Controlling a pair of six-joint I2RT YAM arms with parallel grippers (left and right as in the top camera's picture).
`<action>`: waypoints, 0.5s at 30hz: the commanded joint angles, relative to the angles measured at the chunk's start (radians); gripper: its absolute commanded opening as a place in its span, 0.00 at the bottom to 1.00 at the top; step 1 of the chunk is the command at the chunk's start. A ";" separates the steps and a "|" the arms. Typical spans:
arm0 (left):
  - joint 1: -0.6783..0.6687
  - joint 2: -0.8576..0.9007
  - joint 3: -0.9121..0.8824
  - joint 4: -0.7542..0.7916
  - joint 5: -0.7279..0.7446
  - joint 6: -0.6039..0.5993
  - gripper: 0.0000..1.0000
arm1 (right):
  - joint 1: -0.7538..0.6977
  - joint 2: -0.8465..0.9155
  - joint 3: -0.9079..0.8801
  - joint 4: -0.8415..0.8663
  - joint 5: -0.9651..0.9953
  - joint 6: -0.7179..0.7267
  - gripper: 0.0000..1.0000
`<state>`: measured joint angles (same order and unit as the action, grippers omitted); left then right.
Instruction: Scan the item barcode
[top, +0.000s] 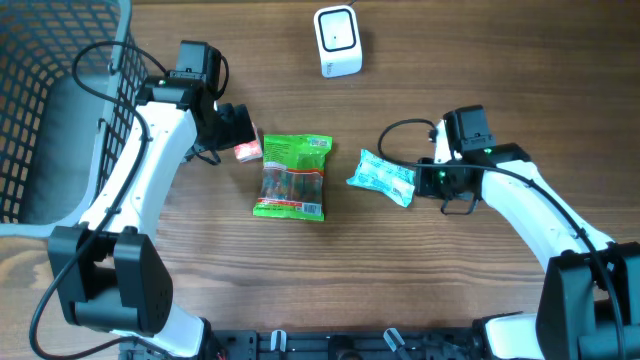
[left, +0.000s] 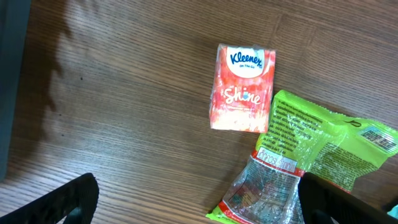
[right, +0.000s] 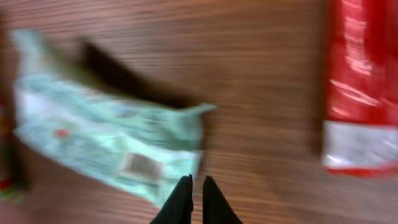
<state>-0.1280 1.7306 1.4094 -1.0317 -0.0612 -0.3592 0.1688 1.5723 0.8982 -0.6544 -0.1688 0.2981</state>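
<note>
Desk (top: 480, 80) contents, as they lie:

1. Scanner (top: 336, 40): white, at the far edge of the desk, well apart from everything else.
2. Packet (top: 380, 178): pale teal film, crumpled, right of centre. Its barcode (right: 139, 165) faces up toward my right wrist camera (blurred, bars not readable).
3. Right claw (right: 195, 186): fingers pressed together with only a sliver of gap, tips right at the packet's near edge. I cannot tell whether any film is caught between them. From overhead, the claw meets the packet's right end.
4. Green bag (top: 292, 176): clear-windowed snack bag, lying flat at the centre, just left of the packet and apart from it.
5. Tissues (left: 242, 87): small orange Kleenex pack, flat on the desk, with one corner touching or just under the green bag's top corner.
6. Left claw (left: 196, 186): spread wide and holding nothing, fingers at either side of my left wrist view, tissues and green bag ahead of them.
7. Basket (top: 40, 50): wire, at the far left corner beside my left arm.
8. Red pack (right: 360, 87): red and white, right side of the right wrist view, too blurred to identify.
</note>
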 joint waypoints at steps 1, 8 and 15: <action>0.001 -0.013 0.013 -0.001 0.001 0.012 1.00 | -0.002 -0.011 -0.035 -0.009 0.028 0.071 0.09; 0.001 -0.013 0.013 0.000 0.001 0.012 1.00 | 0.040 -0.011 -0.118 0.050 -0.036 0.098 0.11; 0.001 -0.013 0.013 0.000 0.001 0.012 1.00 | 0.162 -0.011 -0.122 0.112 -0.103 0.155 0.12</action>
<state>-0.1280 1.7306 1.4094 -1.0321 -0.0612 -0.3592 0.2813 1.5723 0.7868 -0.5537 -0.2401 0.4049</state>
